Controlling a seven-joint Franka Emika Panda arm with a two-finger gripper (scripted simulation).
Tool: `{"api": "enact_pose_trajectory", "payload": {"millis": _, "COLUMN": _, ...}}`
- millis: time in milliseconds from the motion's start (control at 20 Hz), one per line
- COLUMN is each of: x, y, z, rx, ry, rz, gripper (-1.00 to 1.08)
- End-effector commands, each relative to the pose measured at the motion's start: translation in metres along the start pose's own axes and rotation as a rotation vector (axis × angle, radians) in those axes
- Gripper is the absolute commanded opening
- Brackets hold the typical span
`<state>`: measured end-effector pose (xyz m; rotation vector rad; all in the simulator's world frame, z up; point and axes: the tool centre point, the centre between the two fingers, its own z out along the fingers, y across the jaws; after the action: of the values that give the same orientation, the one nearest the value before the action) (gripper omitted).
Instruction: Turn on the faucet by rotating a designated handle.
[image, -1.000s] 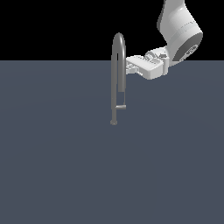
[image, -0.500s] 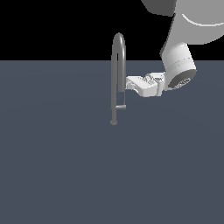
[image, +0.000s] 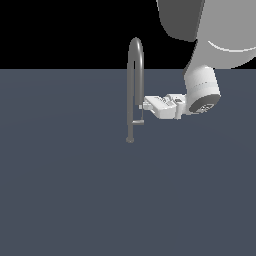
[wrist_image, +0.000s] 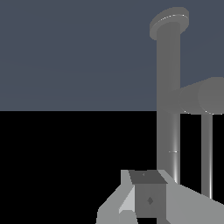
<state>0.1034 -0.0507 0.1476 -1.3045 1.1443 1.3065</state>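
The faucet (image: 131, 90) is a tall grey arched pipe standing on a small round foot on the dark floor. Its handle (image: 137, 121) is a short horizontal bar low on the pipe, just above the foot. My gripper (image: 143, 105) reaches in from the exterior view's right. Its tips are at the arch's downward leg, a little above the handle. The fingers look pressed together with nothing between them. In the wrist view the faucet pipe (wrist_image: 168, 87) runs just past my gripper (wrist_image: 148, 192), with the handle (wrist_image: 203, 96) branching off beyond it.
The white arm's wrist (image: 202, 92) and upper links (image: 210, 30) fill the exterior view's upper right. A flat dark grey-blue floor (image: 75, 190) spreads all round the faucet.
The gripper has come down and moved toward the exterior view's left, from beside the upper arch to the faucet's lower part just above the handle. The faucet looks unmoved.
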Motion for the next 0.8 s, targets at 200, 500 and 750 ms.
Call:
{"api": "enact_pose_trajectory", "payload": {"millis": 200, "x": -0.001, "y": 0.0, "z": 0.0, "rx": 0.0, "ry": 0.001, "rz": -0.002, "gripper": -1.0}}
{"api": "enact_pose_trajectory", "payload": {"millis": 500, "x": -0.004, "y": 0.007, "z": 0.0, "rx": 0.0, "ry": 0.001, "rz": -0.002, "gripper": -1.0}}
{"api": "enact_pose_trajectory", "payload": {"millis": 750, "x": -0.007, "y": 0.016, "z": 0.0, "rx": 0.0, "ry": 0.001, "rz": -0.002, "gripper": -1.0}}
